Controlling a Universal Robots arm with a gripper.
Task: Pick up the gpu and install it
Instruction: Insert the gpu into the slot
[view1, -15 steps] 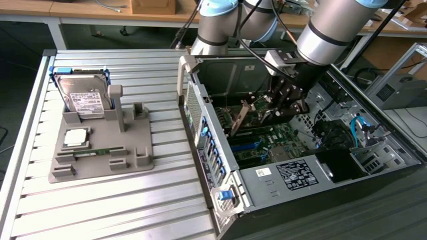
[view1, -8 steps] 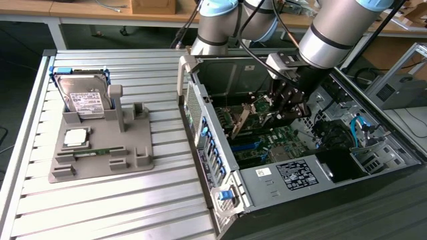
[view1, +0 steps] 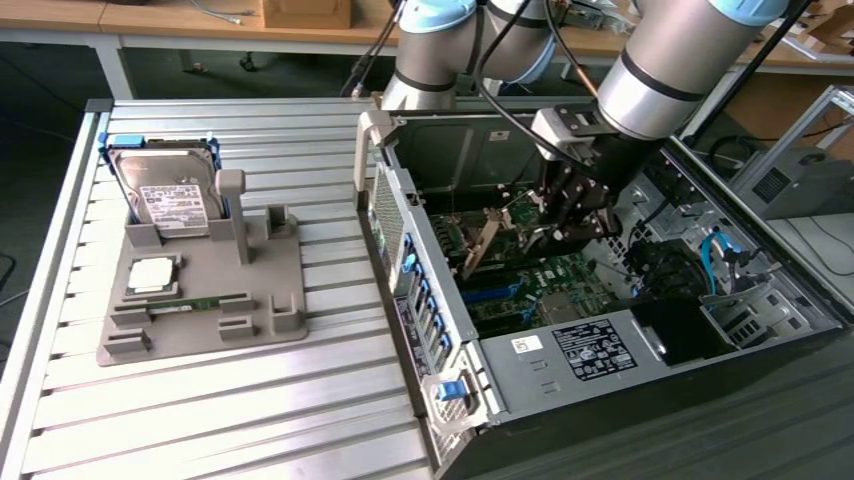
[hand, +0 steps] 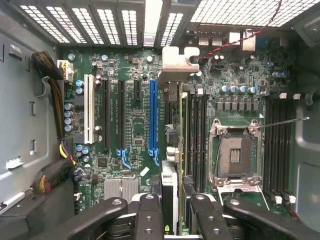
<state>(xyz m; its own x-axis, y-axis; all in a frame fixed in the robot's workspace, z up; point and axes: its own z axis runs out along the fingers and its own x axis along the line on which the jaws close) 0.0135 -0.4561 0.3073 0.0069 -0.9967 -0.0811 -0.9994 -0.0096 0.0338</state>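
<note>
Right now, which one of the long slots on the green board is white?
The white plastic slot at the row's end. Its neighbours are two long black slots, then a bright blue slot next to the silver-bracketed gpu card.

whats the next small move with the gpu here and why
Probably a small sideways shift of the gripper to bring the gpu into line with the blue slot, before any lowering. In the wrist view the card, clamped edge-on between the fingers, hangs beside that slot rather than over it, and it is not yet seated in the motherboard.
</note>
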